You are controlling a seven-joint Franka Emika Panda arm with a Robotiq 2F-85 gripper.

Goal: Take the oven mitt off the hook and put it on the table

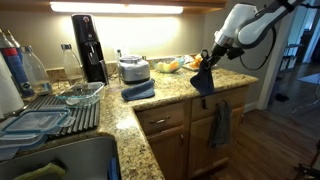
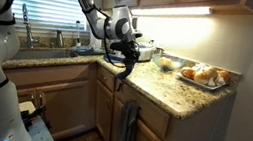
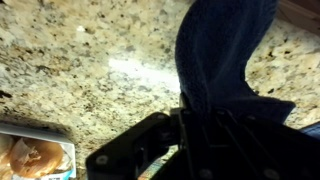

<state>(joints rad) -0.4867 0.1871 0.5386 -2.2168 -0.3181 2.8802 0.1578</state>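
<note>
**One mitt, pinched over the counter**

In an exterior view, a thick folded blue towel [image 1: 138, 90] lies at 9 o'clock of the black gripper [image 1: 206, 64]. The gripper's fingers are closed on the small blue-grey oven mitt [image 1: 203, 83]. The mitt hangs at the edge of the speckled tan granite counter [image 1: 170, 97]. At 5 o'clock, a longer dark grey-blue cloth [image 1: 220, 125] hangs on the brown wooden cabinet [image 1: 172, 142].
</note>
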